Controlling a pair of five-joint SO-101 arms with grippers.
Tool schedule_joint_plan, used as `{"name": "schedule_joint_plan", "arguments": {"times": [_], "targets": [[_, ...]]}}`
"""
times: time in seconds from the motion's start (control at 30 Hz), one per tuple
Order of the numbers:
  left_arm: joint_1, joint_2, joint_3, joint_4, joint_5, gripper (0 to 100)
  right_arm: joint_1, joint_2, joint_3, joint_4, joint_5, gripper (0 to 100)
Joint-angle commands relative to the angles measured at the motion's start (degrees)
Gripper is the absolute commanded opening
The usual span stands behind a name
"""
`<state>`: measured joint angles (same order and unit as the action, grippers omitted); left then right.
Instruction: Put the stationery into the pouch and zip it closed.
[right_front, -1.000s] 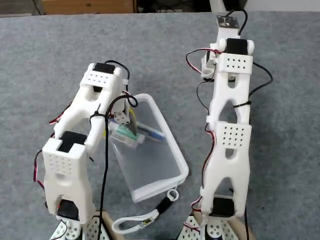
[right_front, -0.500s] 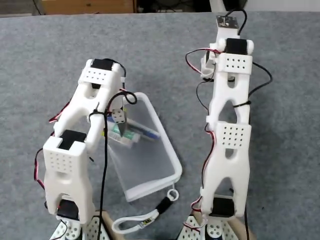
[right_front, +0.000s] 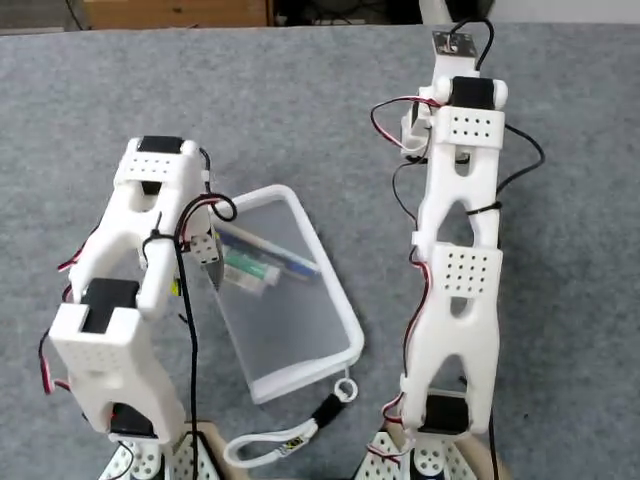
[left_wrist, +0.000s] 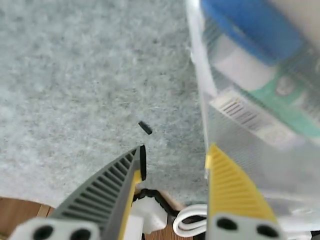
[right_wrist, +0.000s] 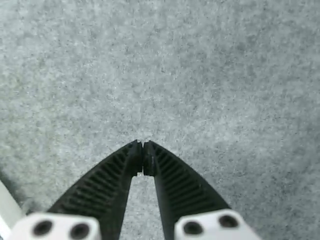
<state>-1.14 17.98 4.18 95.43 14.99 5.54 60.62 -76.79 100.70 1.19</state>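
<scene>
Stationery (right_front: 258, 266) in pouch (right_front: 300, 335), pouch on table (right_front: 100, 100), left tool (left_wrist: 175, 159) over pouch's edge

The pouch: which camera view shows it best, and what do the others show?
The high view: the whole pouch lies in sight, strap included. The left wrist view catches one edge close up, with stationery inside. The right wrist view faces grey mat.

A grey felt-covered table (right_front: 100, 110) carries the clear pouch (right_front: 290, 340) and its strap (right_front: 300, 434).
</scene>
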Motion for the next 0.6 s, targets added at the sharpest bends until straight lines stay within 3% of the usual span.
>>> {"name": "schedule_joint_plan", "arguments": {"times": [0.0,0.23,0.57], "targets": [[1.98,-0.97,2.24,-4.13,0.26,22,-0.18,-4.35,-2.33,0.62,-0.09,1.3],[6.37,-0.97,1.8,-7.65,0.7,22,-0.18,-4.35,-2.33,0.62,-0.09,1.3],[6.37,3.87,0.75,-14.68,0.79,22,-0.18,-4.44,-2.77,0.62,-0.09,1.3]]}}
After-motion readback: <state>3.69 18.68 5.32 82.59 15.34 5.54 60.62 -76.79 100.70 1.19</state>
